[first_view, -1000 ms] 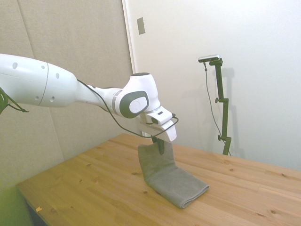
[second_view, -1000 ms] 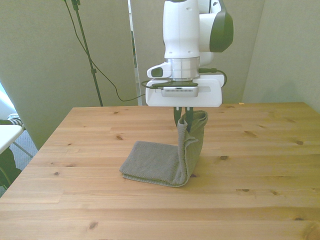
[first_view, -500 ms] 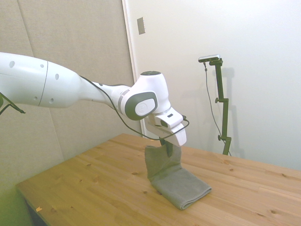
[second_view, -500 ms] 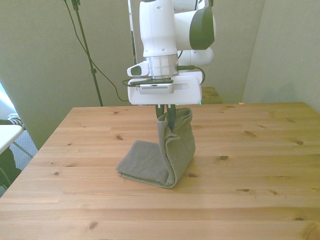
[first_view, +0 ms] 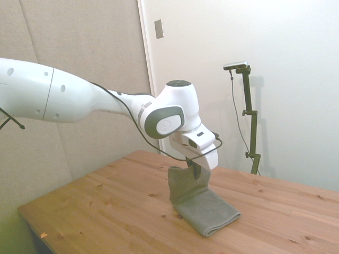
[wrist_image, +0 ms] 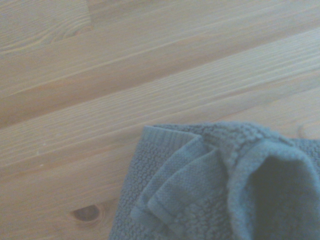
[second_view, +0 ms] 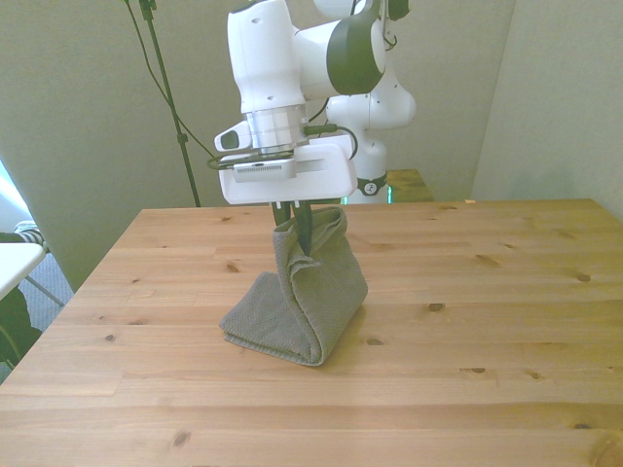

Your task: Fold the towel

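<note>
Jaws are clenched on one end of the towel, which is held lifted above the tabletop. The raised end is seen leaning over the other part of the towel, which lies flat on the wood toward the front view's left, so a bend is formed at the side on the front view's right. In the wrist view, bunched grey terry with thick layered edges is seen over the wooden boards. The towel is placed near the tabletop's middle.
</note>
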Controlling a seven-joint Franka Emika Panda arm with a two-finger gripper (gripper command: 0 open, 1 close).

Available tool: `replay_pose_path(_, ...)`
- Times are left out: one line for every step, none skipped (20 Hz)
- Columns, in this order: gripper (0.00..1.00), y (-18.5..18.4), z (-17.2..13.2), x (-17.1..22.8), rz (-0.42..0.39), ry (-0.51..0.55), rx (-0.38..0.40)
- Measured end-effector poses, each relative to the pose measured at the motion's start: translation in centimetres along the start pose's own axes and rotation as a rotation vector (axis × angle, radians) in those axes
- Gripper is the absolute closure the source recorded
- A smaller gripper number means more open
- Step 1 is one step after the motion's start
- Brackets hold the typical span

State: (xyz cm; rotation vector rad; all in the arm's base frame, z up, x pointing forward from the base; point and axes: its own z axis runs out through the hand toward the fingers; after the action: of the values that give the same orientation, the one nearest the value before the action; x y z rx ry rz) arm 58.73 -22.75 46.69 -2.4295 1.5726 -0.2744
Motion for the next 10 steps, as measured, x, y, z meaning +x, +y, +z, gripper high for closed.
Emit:
replay_pose_path(1.0,0.7,0.3,0.6,0.012,-0.006,0.002)
replay_pose_path(0.0,1.3,0.6,1.2,0.024,-0.008,-0.003)
replay_pose_path(0.0,1.9,1.1,1.8,0.036,-0.008,-0.012)
replay_pose_path(0.0,2.4,1.6,2.3,0.045,-0.004,-0.016)
replay_pose_path(0.0,2.6,2.0,2.7,0.051,0.004,-0.017)
replay_pose_path(0.0,2.7,2.4,2.9,0.055,0.01,-0.016)
replay_pose_path(0.0,2.8,2.7,3.1,0.058,0.013,-0.015)
replay_pose_path(0.0,2.8,2.8,3.2,0.06,0.013,-0.013)
replay_pose_path(0.0,2.9,2.8,3.2,0.063,0.014,-0.012)
replay_pose_path(0.0,3.0,2.8,3.3,0.064,0.015,-0.012)
